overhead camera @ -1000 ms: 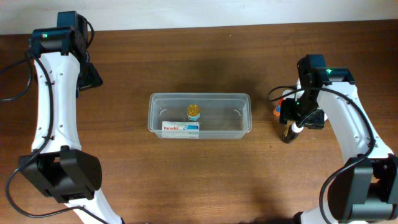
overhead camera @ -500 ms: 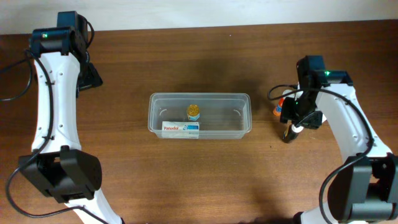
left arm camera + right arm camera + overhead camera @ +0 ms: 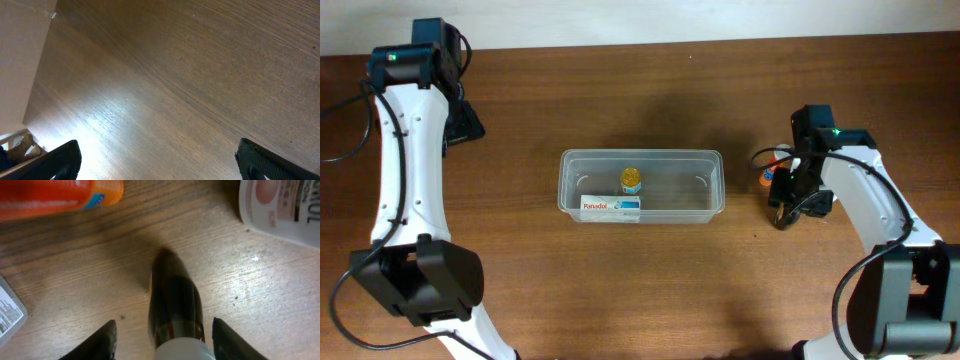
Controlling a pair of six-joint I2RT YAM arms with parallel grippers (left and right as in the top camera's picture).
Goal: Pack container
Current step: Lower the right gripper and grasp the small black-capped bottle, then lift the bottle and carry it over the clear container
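Container (image 3: 640, 153) sits at the centre of the table (image 3: 640, 290), with a Panadol box (image 3: 611, 207) and a yellow-capped bottle (image 3: 632, 180) already inside.

Step in hand, as I read it: picking up the next item. Right gripper (image 3: 164, 324) hangs at 3 o'clock of the container, jaws half open. It straddles a dark bottle (image 3: 172, 290) and is clear of it on both sides. I cannot tell whether the bottle stands or lies.

An orange tube (image 3: 50, 192) is at its 11 o'clock and a white bottle (image 3: 280, 210) at its 1 o'clock, both near.

Left gripper (image 3: 157, 150) is out at 10 o'clock, jaws wide, nothing between them.

Next move, my call: close squarely on the dark body without nudging the neighbours, lift, carry toward 9 o'clock, and release in the container's free end.
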